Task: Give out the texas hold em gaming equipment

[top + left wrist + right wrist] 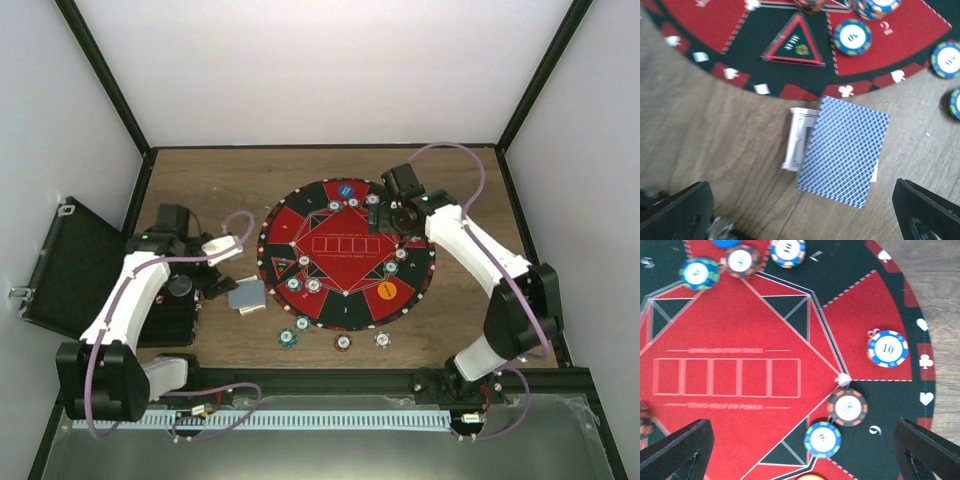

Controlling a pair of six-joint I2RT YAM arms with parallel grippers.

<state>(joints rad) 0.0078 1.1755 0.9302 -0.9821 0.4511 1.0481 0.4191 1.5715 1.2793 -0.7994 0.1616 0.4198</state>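
A stack of blue-backed cards (247,296) lies on the wood just left of the round red and black poker mat (322,230). In the left wrist view the stack (845,150) lies partly over white cards (797,137). My left gripper (224,283) hovers beside the stack, open and empty (801,192). My right gripper (403,228) is open and empty over the mat's right part (800,427). Below it lie a black-orange chip (847,407), a blue chip (823,439) and a blue-white "10" chip (887,348). A blue button (345,189) and an orange button (389,291) lie on the mat.
Several chips lie on the wood before the mat, among them a blue one (289,337), a red one (343,342) and a pale one (382,339). An open black case (70,265) stands at the left, under my left arm. White walls close in the table.
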